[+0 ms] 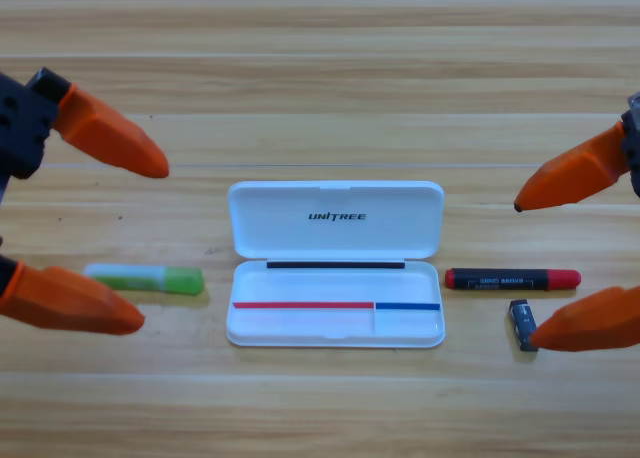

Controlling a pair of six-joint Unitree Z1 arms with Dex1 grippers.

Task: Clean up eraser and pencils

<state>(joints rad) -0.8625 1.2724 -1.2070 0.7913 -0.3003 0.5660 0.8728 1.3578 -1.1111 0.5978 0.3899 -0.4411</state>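
Note:
The green pencil (146,278) lies flat on the table left of the open white case (336,298). A black pencil with red ends (512,278) rests right of the case. Just below it sits the small dark eraser (523,324), partly covered by an orange jaw. My left gripper (150,246) is at the left edge, open, its jaws spread above and below the green pencil. At the right edge my right gripper (528,274) is open too, jaws wide around the black pencil and eraser. Neither holds anything.
The case's lid (335,220) lies back flat toward the far side, marked UNITREE. Bare wooden table surrounds everything.

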